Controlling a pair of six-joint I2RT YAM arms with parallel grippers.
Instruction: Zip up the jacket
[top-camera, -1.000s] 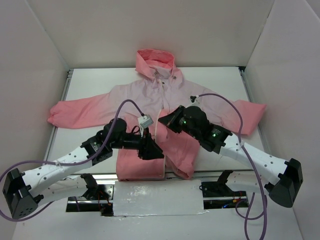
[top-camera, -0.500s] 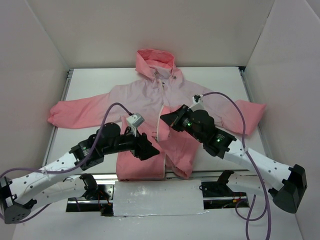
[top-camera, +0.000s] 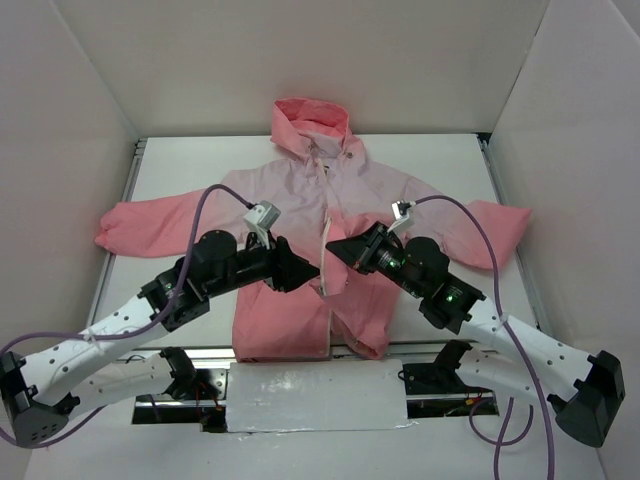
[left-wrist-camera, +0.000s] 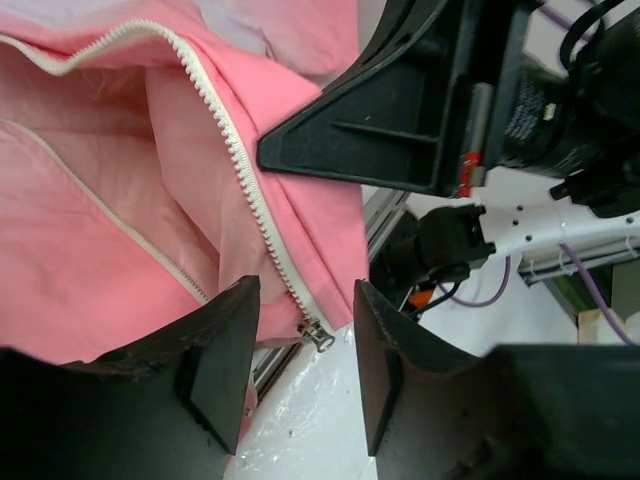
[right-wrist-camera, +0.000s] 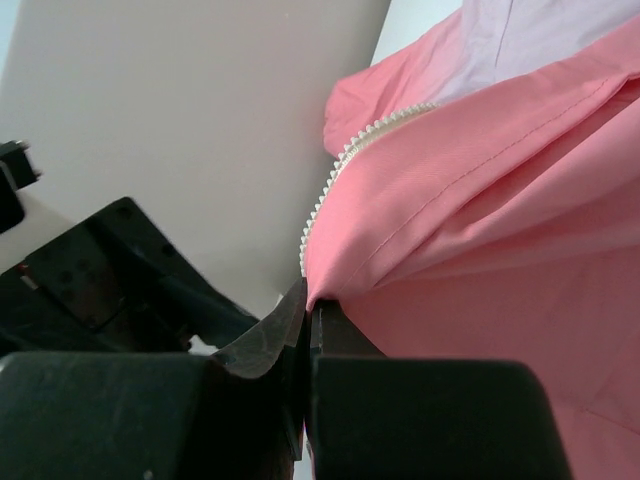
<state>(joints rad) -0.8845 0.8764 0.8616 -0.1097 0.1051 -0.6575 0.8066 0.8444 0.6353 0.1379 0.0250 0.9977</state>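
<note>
The jacket (top-camera: 290, 190) lies face up on the white table, hood at the far end, pale pink at the chest and coral at the hem, its front open. My right gripper (top-camera: 334, 250) is shut on the jacket's front edge (right-wrist-camera: 420, 240), right beside the white zipper teeth (right-wrist-camera: 335, 185), and lifts that flap. My left gripper (top-camera: 303, 275) is open and empty just left of it, above the lower front. In the left wrist view the fingers (left-wrist-camera: 225, 365) frame the zipper slider (left-wrist-camera: 319, 335) at the hem end of the white zipper (left-wrist-camera: 235, 160), apart from it.
A crinkled silver sheet (top-camera: 315, 395) covers the near table edge between the arm bases. White walls close in the table on three sides. Purple cables (top-camera: 470, 230) loop over both arms. The sleeves (top-camera: 150, 225) stretch out to both sides.
My left gripper has moved from the hem up toward the middle of the jacket front. My right gripper has shifted slightly nearer, still holding the flap edge.
</note>
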